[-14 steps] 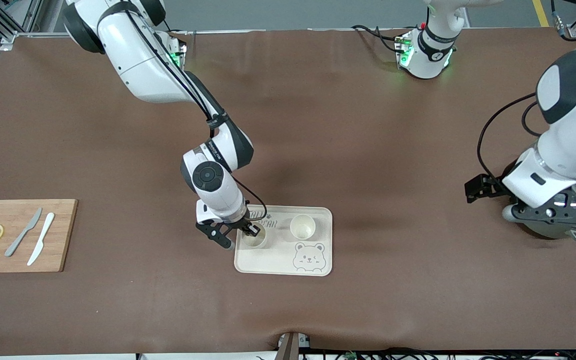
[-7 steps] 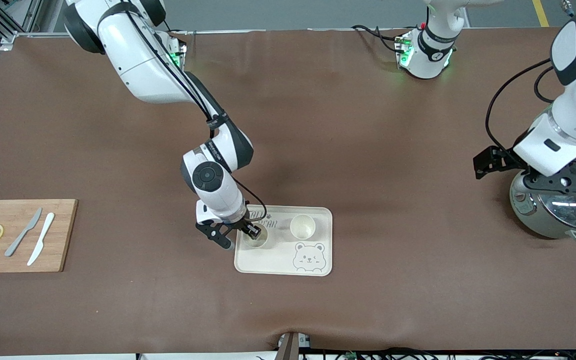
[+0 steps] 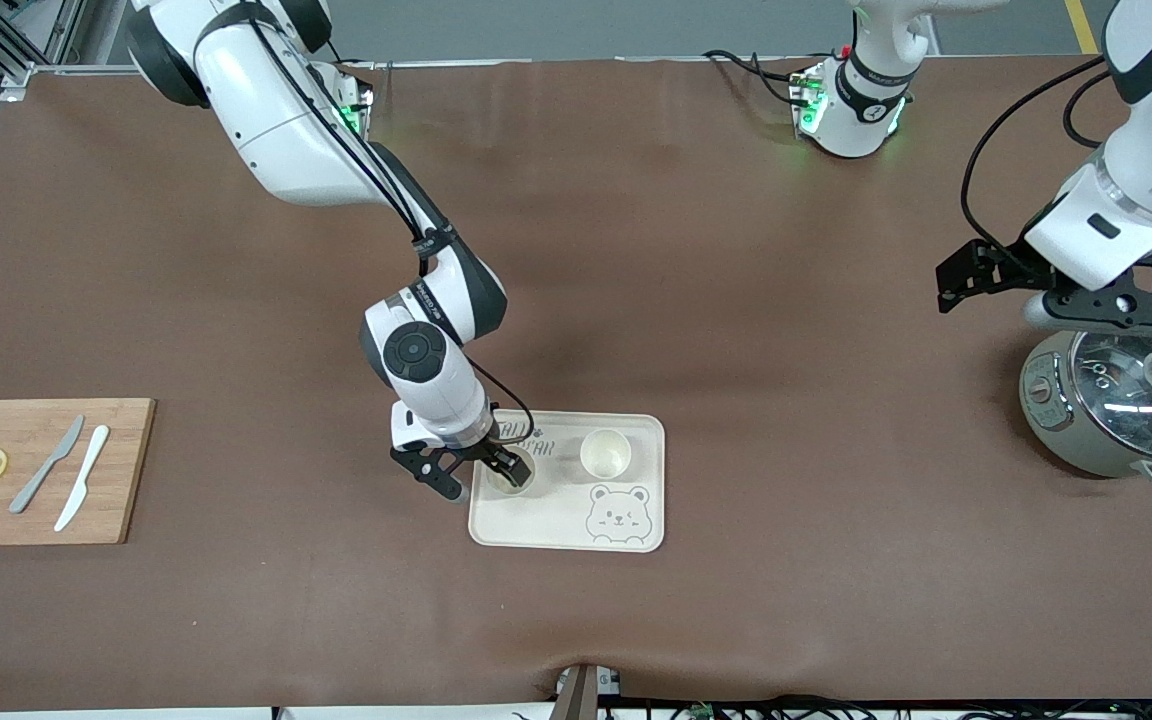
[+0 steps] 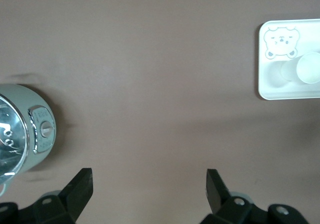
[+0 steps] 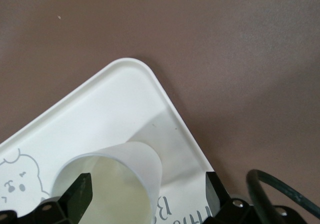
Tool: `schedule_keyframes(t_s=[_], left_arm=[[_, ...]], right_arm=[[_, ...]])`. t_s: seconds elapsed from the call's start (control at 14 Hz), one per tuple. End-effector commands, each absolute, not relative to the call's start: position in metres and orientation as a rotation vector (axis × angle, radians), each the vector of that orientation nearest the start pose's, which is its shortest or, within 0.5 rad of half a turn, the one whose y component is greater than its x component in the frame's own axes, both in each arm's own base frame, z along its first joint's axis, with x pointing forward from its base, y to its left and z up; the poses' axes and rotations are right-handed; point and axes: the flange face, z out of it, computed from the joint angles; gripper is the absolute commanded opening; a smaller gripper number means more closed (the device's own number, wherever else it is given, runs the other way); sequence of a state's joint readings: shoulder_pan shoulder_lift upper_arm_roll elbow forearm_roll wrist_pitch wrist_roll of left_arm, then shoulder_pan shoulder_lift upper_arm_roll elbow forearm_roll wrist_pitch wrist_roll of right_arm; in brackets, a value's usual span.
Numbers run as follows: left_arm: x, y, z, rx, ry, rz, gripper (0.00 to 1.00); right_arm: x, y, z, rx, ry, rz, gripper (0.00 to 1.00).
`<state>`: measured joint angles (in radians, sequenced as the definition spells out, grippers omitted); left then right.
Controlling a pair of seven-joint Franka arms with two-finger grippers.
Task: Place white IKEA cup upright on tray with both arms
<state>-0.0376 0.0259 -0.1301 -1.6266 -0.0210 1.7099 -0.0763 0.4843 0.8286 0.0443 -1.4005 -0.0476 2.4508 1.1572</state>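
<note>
The cream tray [image 3: 556,520] with the bear drawing lies on the brown table, nearer the front camera. Two white cups stand upright on it. One cup [image 3: 605,453] stands free. The other cup [image 3: 506,486] is under my right gripper [image 3: 488,480]. In the right wrist view the right gripper [image 5: 148,189] is open, one finger over the cup [image 5: 131,166] mouth and the other outside it over the tray [image 5: 115,104]. My left gripper [image 3: 976,275] is open and empty over bare table by the cooker. Its wrist view [image 4: 148,184] shows the tray [image 4: 280,91].
A grey cooker with a glass lid [image 3: 1121,410] stands at the left arm's end of the table and shows in the left wrist view [image 4: 22,134]. A wooden cutting board [image 3: 46,500] with two lemon slices and two knives lies at the right arm's end.
The left arm has lifted off the cooker and drawn back toward its base, so the cooker's lid now shows. The right gripper has stayed at the cup on the tray.
</note>
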Motion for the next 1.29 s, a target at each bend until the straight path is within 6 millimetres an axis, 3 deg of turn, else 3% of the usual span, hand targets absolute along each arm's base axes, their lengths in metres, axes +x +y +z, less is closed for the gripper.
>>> schedule_keyframes(t_s=[0.0, 0.21, 0.36, 0.43, 0.57, 0.71, 0.79, 1.07, 1.21], left_arm=[[0.545, -0.095, 0.607, -3.188, 0.112, -0.108, 1.0], [0.536, -0.076, 0.613, -3.199, 0.092, -0.121, 1.0], [0.535, -0.075, 0.613, -3.205, 0.088, -0.118, 1.0], [0.535, -0.073, 0.614, -3.205, 0.084, -0.121, 1.0], [0.537, -0.072, 0.611, -3.205, 0.081, -0.118, 1.0], [0.539, -0.07, 0.608, -3.205, 0.078, -0.111, 1.0], [0.54, -0.069, 0.605, -3.204, 0.08, -0.104, 1.0], [0.541, -0.066, 0.591, -3.189, 0.169, -0.049, 1.0], [0.54, -0.067, 0.587, -3.185, 0.174, -0.032, 1.0]], right_arm=[[0.654, 0.37, 0.26, -2.857, 0.903, -0.228, 1.0], [0.646, 0.36, 0.322, -2.922, 0.876, -0.17, 1.0], [0.643, 0.326, 0.384, -2.973, 0.808, -0.091, 1.0], [0.64, 0.303, 0.418, -2.984, 0.748, -0.03, 1.0], [0.635, 0.236, 0.478, -3.008, 0.6, 0.083, 1.0], [0.622, 0.175, 0.52, -3.046, 0.481, 0.155, 1.0], [0.616, 0.146, 0.532, -3.056, 0.423, 0.178, 1.0], [0.593, 0.038, 0.545, -3.069, 0.263, 0.158, 1.0], [0.59, -0.012, 0.538, -3.067, 0.258, 0.135, 1.0]])
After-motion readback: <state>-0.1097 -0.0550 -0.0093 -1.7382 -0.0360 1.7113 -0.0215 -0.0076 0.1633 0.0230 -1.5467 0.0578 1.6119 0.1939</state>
